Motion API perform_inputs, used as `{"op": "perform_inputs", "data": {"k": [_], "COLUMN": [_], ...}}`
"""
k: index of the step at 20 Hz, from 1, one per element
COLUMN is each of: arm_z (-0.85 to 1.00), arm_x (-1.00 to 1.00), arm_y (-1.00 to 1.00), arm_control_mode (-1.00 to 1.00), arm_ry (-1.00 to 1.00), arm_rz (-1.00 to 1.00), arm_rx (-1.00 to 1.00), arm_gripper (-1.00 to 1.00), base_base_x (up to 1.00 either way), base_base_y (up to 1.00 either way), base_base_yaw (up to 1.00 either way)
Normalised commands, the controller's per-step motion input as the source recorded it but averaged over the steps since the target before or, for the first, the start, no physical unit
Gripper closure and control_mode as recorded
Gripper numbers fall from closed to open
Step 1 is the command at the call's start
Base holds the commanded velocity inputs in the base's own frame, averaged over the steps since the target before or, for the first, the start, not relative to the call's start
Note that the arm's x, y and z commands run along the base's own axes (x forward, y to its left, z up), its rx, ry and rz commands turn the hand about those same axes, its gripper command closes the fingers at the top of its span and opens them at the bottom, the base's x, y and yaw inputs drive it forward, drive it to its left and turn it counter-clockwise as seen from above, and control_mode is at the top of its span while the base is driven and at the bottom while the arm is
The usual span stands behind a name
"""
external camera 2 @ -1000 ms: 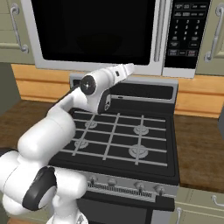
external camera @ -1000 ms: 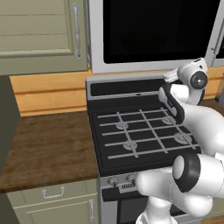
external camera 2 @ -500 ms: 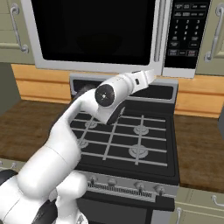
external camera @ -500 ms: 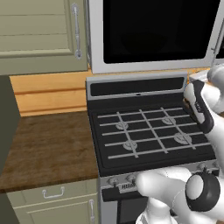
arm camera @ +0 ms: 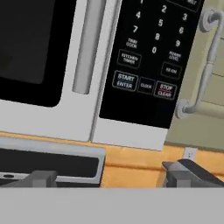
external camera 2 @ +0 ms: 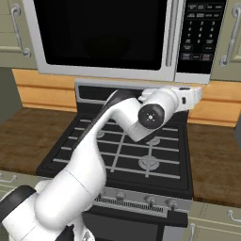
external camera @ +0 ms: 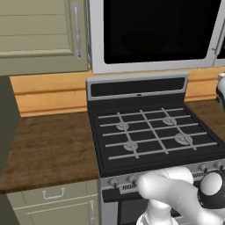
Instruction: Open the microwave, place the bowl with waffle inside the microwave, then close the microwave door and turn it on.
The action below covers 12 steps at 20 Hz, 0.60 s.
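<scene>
Dark tool [arm camera: 116, 177] fingertips spread wide; holding nothing | microwave door [external camera 2: 101, 40] closed

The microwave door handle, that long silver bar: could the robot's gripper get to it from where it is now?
Probably yes. The gripper sits low, facing the microwave, and the door handle rises just above it beside the keypad. Nothing stands between them, and the jaws look spread apart.
</scene>
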Motion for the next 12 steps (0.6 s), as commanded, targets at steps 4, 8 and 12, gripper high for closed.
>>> {"op": "perform_inputs", "data": {"k": [4,8,12], "arm_z": [0.16,0.15,0.24], "arm_x": [0.09,0.1,0.21], "arm_y": [-0.46,-0.13,-0.02], "arm_control_mode": [-1.0,-1.0,-1.0], "arm_ry": [-0.16,-0.18,-0.11], "arm_rz": [0.02,0.02,0.0], "arm_rx": [0.25,0.15,0.04], "arm_gripper": [-1.0,-1.0,-1.0], "base_base_x": [0.0,0.0,0.0], "base_base_y": [0.0,0.0,0.0], "base_base_yaw": [0.0,0.0,0.0]}}
